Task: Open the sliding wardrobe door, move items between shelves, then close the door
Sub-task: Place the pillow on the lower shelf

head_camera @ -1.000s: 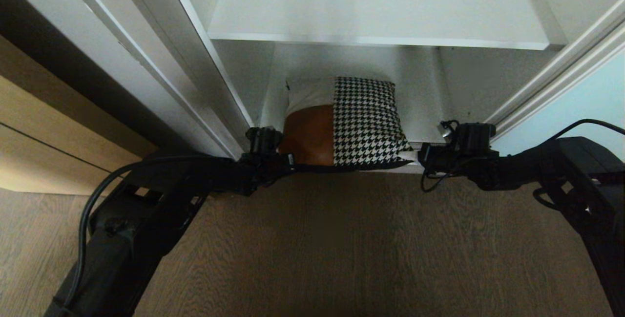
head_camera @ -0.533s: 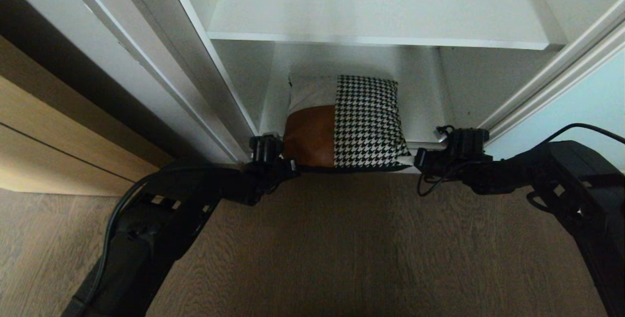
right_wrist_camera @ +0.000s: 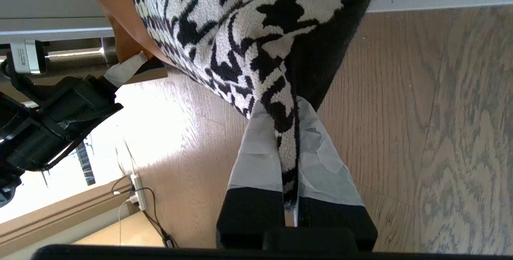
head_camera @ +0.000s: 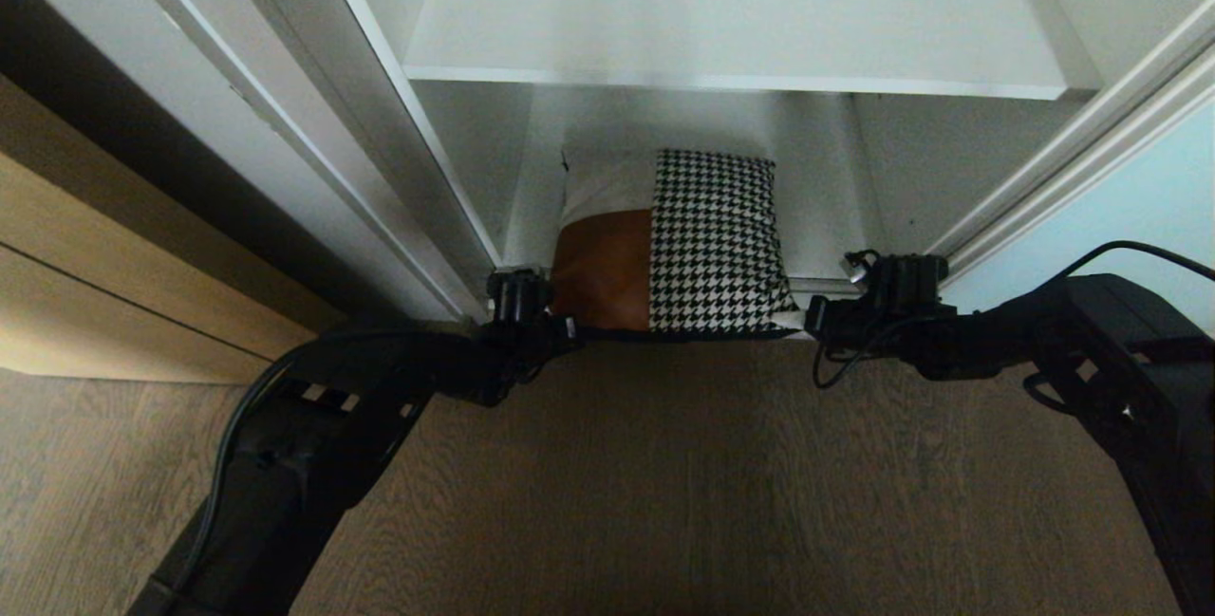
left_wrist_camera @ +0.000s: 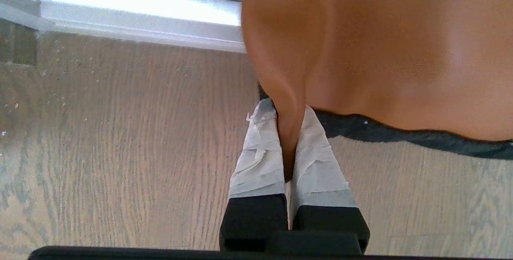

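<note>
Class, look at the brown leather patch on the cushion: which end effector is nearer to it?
Left. The left end effector pinches the cushion's brown leather corner; the right end effector grips the opposite houndstooth corner.

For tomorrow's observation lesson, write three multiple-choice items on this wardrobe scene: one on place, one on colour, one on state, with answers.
1. Where does the cushion sit?
A. on the upper shelf
B. at the open wardrobe's bottom, below the white shelf
C. out on the wood floor, far from the wardrobe

2. Which part does the left claw pinch?
A. tan-brown leather
B. houndstooth
C. plain red

3. What is the right claw doing?
A. hanging open
B. shut on nothing
C. shut on the cushion's corner

Answers: B, the head view shows it under the shelf; A, brown leather sits between the taped fingers; C, houndstooth fabric is clamped between its fingers.
</note>
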You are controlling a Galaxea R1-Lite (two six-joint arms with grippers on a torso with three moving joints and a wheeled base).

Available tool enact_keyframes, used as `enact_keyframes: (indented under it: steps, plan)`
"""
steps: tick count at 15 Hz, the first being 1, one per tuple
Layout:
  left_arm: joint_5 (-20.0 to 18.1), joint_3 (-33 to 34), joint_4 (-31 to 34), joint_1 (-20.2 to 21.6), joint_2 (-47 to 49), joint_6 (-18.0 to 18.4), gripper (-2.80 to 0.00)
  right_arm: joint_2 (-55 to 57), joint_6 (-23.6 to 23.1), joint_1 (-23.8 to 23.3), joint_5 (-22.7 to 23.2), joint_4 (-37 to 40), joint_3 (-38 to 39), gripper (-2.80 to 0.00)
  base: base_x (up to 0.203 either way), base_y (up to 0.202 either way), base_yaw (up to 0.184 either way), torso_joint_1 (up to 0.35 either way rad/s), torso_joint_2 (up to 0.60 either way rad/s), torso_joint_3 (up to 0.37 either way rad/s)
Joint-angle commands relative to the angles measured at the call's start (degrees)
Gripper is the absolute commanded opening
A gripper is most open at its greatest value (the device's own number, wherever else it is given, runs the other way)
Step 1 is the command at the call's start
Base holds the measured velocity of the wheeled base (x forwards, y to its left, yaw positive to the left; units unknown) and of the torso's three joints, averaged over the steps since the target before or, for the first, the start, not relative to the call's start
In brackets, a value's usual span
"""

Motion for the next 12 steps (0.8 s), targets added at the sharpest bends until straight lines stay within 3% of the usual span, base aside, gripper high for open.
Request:
enact_keyframes:
  steps: [1, 8, 12]
  plan:
    - [0.2, 0.0, -0.3, 0.0, 0.1, -0.1, -2.80, 0.0, 0.2, 0.1, 0.2, -0.3, 0.1, -2.80, 0.150, 0.000, 0.003, -0.007, 0.00, 0.002]
    - [0.6, 0.0, -1.0, -0.1, 0.5, -0.1, -2.80, 0.1, 0.2, 0.0, 0.2, -0.3, -0.4, -2.80, 0.195, 0.000, 0.001, 0.003, 0.00, 0.003]
    - [3.0, 0.1, -1.2, -0.7, 0.6, 1.1, -2.80, 0.2, 0.3, 0.0, 0.2, -0.3, -0.8, -2.80, 0.180, 0.000, 0.001, 0.003, 0.00, 0.002]
